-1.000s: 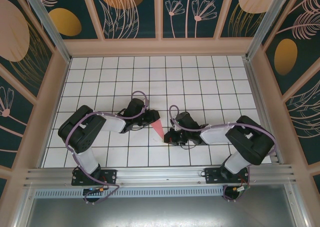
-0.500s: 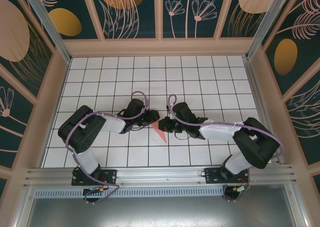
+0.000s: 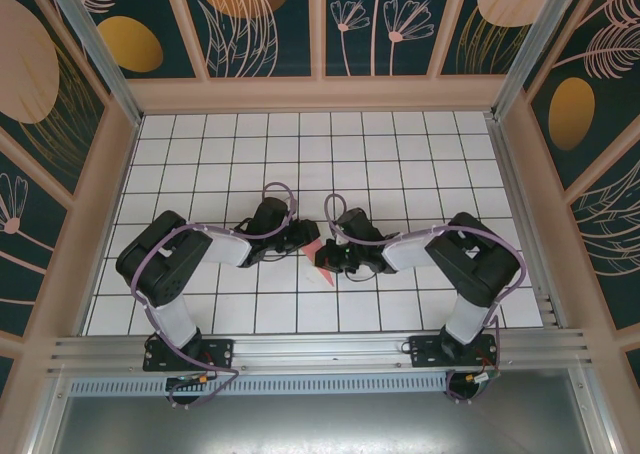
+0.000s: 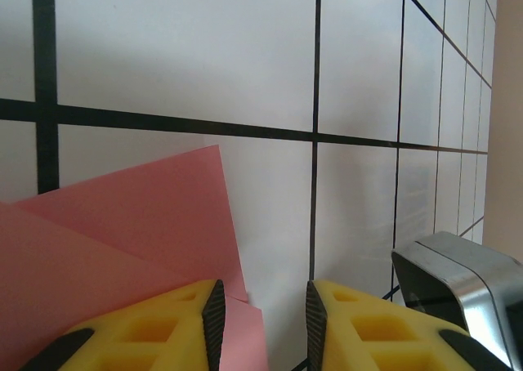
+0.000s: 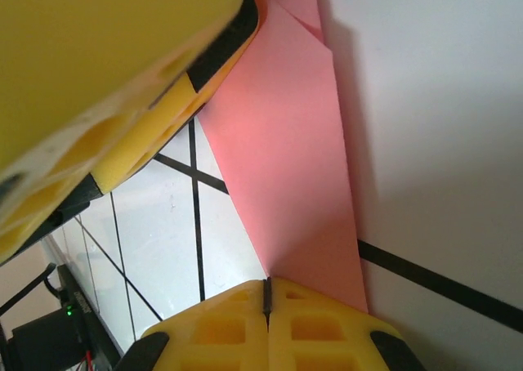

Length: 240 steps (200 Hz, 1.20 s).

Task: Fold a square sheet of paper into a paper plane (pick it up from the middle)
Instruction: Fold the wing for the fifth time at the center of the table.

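The folded sheet of paper [image 3: 314, 248] lies mid-table between both grippers. Left gripper [image 4: 261, 326]: narrowly parted over it. Right gripper [image 5: 266, 310]: closed, tips at its edge. Hazard: tip drag could shift it, skewing the crease.

The black left arm [image 3: 185, 249] and the black right arm [image 3: 465, 259] bent inward, wrists low, their tips nearly meeting. The yellow-fingered left gripper [image 3: 308, 242] [image 4: 261, 306] stood with its jaws a little apart; the yellow-fingered right gripper [image 3: 322, 258] [image 5: 267, 293] was closed tight.

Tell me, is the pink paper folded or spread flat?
Folded. The pink paper shows overlapping layers and angled flap edges in both wrist views.
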Available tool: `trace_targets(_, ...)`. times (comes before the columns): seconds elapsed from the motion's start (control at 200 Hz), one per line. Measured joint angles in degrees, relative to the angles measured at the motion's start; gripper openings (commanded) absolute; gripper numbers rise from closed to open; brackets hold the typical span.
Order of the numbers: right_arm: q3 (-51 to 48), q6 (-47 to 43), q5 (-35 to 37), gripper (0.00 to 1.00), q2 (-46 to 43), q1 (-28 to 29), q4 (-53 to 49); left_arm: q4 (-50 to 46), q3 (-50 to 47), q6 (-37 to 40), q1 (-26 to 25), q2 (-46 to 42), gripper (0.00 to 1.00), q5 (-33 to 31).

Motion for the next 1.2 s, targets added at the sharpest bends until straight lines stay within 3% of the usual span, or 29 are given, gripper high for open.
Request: trace_targets(1.201, -0.98, 0.2, -0.66, 0.0, 0.2, -0.13, 2.05, -8.37, 1.42, 4.33, 0.13, -8.59, 0.46, -1.97)
